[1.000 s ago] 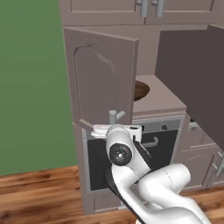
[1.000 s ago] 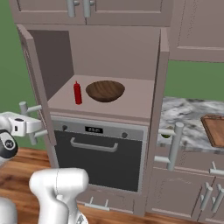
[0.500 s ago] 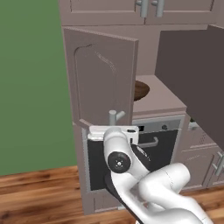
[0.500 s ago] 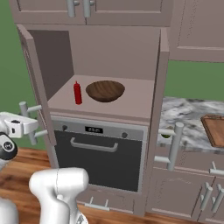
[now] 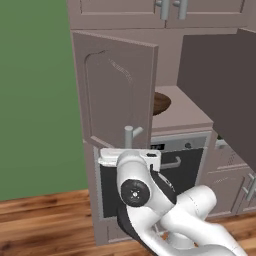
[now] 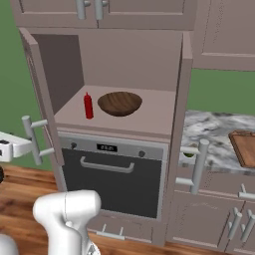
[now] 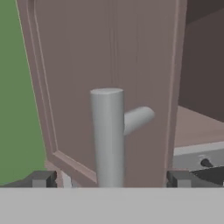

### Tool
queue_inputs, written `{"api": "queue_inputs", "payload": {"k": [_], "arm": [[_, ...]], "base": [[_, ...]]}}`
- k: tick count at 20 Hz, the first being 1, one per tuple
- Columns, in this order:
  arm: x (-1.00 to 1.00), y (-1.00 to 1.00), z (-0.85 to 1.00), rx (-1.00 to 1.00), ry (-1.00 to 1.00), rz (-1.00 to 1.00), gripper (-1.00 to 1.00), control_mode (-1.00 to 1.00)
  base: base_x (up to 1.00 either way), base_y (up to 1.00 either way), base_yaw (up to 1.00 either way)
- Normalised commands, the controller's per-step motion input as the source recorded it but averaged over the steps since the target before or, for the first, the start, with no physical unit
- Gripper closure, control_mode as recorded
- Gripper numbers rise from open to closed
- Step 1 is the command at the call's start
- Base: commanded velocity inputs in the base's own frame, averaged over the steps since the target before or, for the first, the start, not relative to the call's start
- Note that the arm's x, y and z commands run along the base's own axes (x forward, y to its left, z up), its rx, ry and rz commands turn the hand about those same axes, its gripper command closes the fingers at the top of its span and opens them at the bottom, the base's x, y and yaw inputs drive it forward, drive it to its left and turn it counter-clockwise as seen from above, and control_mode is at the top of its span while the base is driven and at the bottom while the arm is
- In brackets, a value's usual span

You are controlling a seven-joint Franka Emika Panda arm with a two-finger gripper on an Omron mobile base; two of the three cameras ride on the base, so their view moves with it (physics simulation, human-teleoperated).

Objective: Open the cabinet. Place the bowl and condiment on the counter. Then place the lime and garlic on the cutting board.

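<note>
I see my gripper (image 7: 109,178) with fingers spread wide, released around the cabinet (image 6: 128,74) door's handle (image 7: 108,135) at the centre of my wrist view, with the bowl (image 6: 119,103) and condiment (image 6: 88,105) sitting on its shelf.

one bowl (image 6: 119,103), one condiment (image 6: 88,106), one cutting board (image 6: 244,147)

Inside the open cabinet (image 6: 124,64), the taupe shelf (image 6: 149,117) above the oven carries the red condiment (image 6: 88,105) bottle, upright near the left wall, and the wide dark-brown bowl (image 6: 120,103) just beside it to the right, the two apart. From the left base view, the bowl (image 5: 161,102) peeks out past the edge of the swung-open door. To the right, the marble desk (image 6: 209,142) carries the reddish-brown cutting board (image 6: 244,148) at the frame's edge, with a small green lime (image 6: 189,154) near the desk's front edge.
</note>
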Motion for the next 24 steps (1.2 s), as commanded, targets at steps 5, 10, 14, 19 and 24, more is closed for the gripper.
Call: {"api": "queue_inputs", "payload": {"k": [5,10,14,19,24], "arm": [[-0.55,-0.18,0.32,0.04,-0.01,0.0,-1.0,-1.0],[-0.47,-0.31,0.4,0.02,-0.03,0.0,-1.0,-1.0],[-0.39,-0.36,0.29,0.01,-0.03,0.0,-1.0,-1.0],[-0.34,-0.38,0.16,0.01,-0.03,0.0,-1.0,-1.0],[-0.3,-0.37,0.03,0.02,-0.04,0.03,-1.0,-1.0]], "base": [[0.0,0.0,0.0],[0.0,0.0,0.0],[0.0,0.0,0.0],[0.0,0.0,0.0],[0.0,0.0,0.0]]}}
